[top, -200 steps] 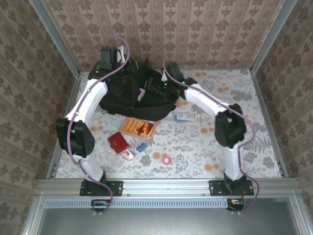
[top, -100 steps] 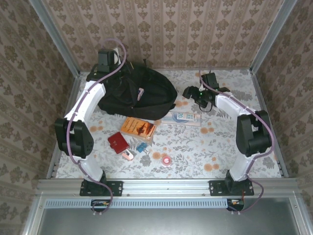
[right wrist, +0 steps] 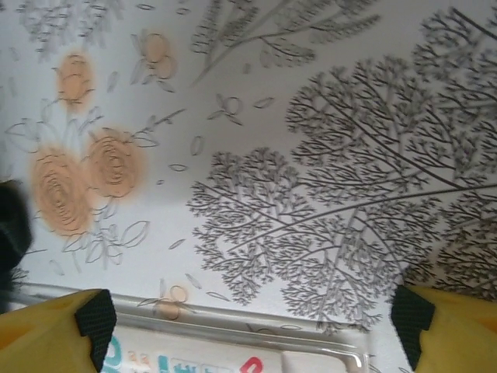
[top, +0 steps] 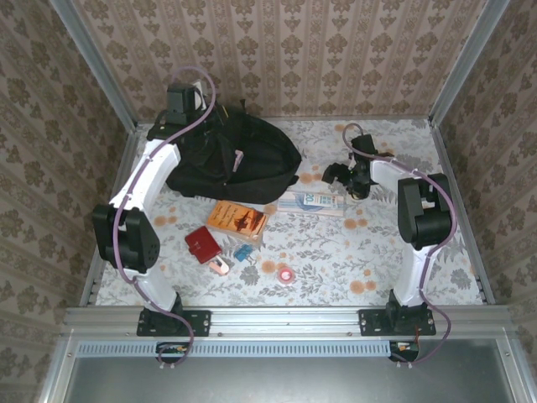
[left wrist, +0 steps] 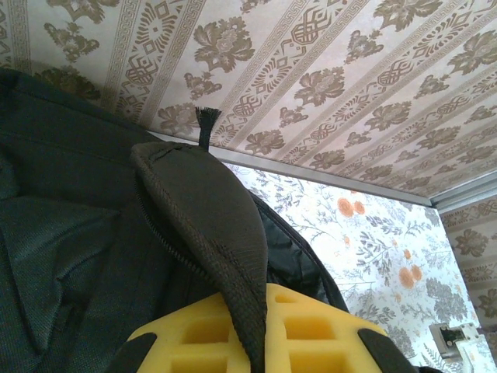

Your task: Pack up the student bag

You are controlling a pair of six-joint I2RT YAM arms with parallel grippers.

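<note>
The student bag (top: 243, 159), a large black backpack, lies at the back left of the table. My left gripper (top: 204, 128) is at the bag's top left corner. In the left wrist view its yellow fingers (left wrist: 326, 330) are shut on a black woven flap (left wrist: 210, 217) of the bag. My right gripper (top: 337, 175) hangs to the right of the bag, apart from it. In the right wrist view this gripper (right wrist: 248, 334) is open, its jaws wide apart over the floral cloth, with the edge of a clear plastic case (right wrist: 233, 350) just below.
The clear case (top: 315, 202) lies in front of the bag's right end. An orange book (top: 237, 219), a red wallet (top: 202, 244), a small blue item (top: 243, 253), a pink-white item (top: 220, 266) and a red tape roll (top: 285, 274) lie nearer the front.
My right arm has drawn out of the bag and swung right, then folded back so its gripper sits over the bare cloth just behind the clear case's right end. The left gripper has kept its hold on the bag.
</note>
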